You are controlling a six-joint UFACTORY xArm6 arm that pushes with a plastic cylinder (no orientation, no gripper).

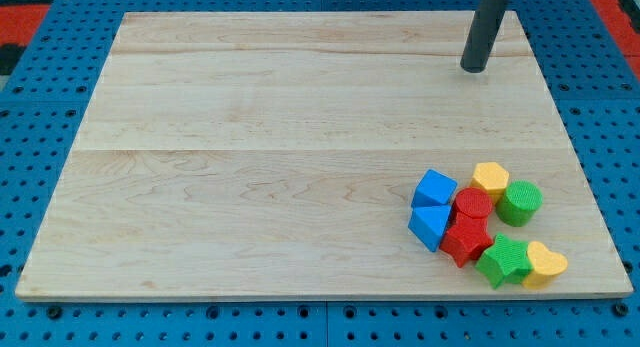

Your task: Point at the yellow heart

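The yellow heart (pixel 544 264) lies near the board's bottom right corner, touching a green star (pixel 504 262) on its left. My tip (pixel 473 69) stands near the view's top right, far above the cluster of blocks and apart from every block. The rod rises out of the view's top edge.
A tight cluster sits at the bottom right: a blue block (pixel 435 188), a blue triangle-like block (pixel 430 226), a red cylinder (pixel 473 204), a red star (pixel 465 240), a yellow hexagon (pixel 490 177) and a green cylinder (pixel 520 202). The wooden board (pixel 250 157) lies on a blue pegboard.
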